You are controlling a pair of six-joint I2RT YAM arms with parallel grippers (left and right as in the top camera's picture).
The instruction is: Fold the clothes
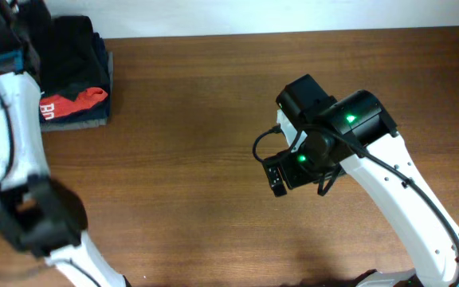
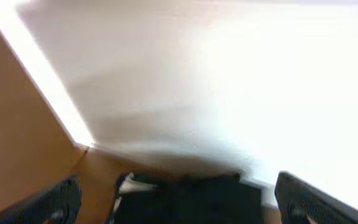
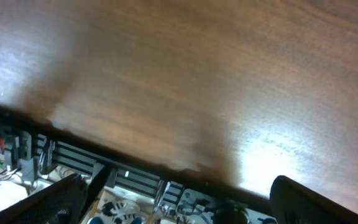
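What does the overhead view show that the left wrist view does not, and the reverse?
Only overhead: the right arm, and a red garment in the pile. Only left wrist: the left gripper open. Both: the white wall, and the black garment on top of the pile.

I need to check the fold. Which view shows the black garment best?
Overhead: it shows the black garment from above, folded, atop the red and grey pile. The left wrist view catches only its blurred dark edge; the right wrist view shows none of it.
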